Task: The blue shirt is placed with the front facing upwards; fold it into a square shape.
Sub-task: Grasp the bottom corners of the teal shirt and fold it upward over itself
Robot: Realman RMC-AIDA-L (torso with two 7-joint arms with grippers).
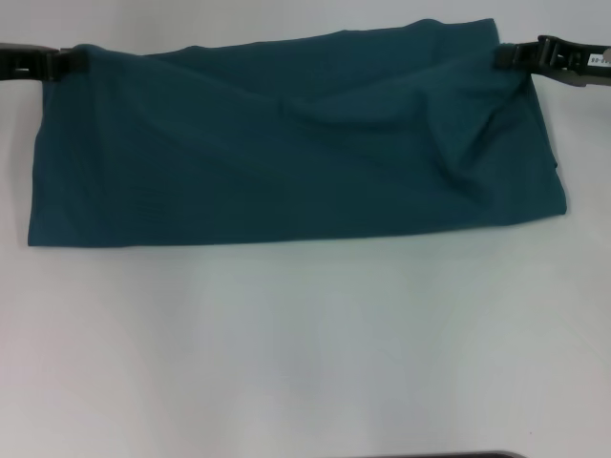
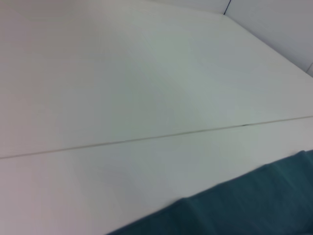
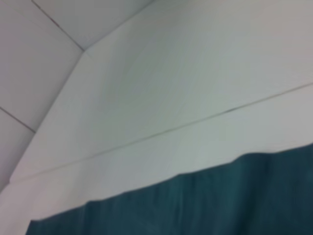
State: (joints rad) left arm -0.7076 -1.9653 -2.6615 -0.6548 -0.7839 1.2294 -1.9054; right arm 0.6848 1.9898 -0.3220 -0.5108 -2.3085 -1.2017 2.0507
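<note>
Your left gripper [image 1: 72, 62] pinches the blue shirt [image 1: 286, 143] at its far-left corner; right gripper [image 1: 506, 55] clamps the far-right corner.

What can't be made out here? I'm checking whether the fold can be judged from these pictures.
- Shirt front: head view shows only plain teal; lettering and neck label are hidden.
- Sleeves and collar: not distinguishable in the folded cloth.
- Left claw and right claw: the fingertips meet the far corners, but the cloth hides the grip; arms cut off by the edges.
- Wrist views: only a shirt edge and table; no fingers.
</note>
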